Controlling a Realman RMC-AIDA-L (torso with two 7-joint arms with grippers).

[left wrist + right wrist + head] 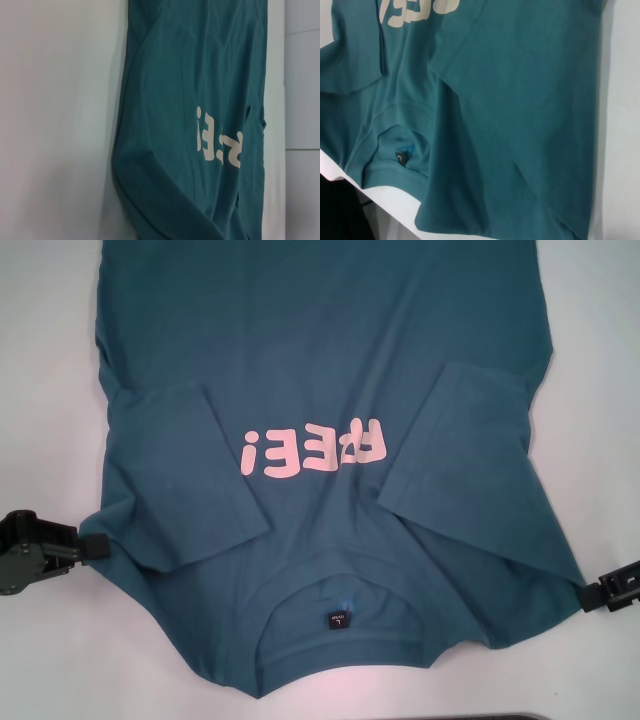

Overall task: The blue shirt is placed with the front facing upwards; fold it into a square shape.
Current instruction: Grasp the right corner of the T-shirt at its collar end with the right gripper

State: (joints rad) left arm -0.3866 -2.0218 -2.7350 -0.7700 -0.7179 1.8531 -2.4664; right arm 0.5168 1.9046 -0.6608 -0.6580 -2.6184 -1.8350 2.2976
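Observation:
The blue shirt lies flat on the white table with its front up. Its pink lettering faces up and the collar with a small black label is nearest me. Both short sleeves are folded inward over the chest. My left gripper sits at the shirt's left shoulder corner, shut on the fabric edge. At the right shoulder corner my right gripper is likewise shut on the edge. The wrist views show the shirt but none of my fingers.
White table surface surrounds the shirt on the left, right and near sides. The shirt's hem end runs past the far edge of the head view. A dark strip shows at the table's near edge.

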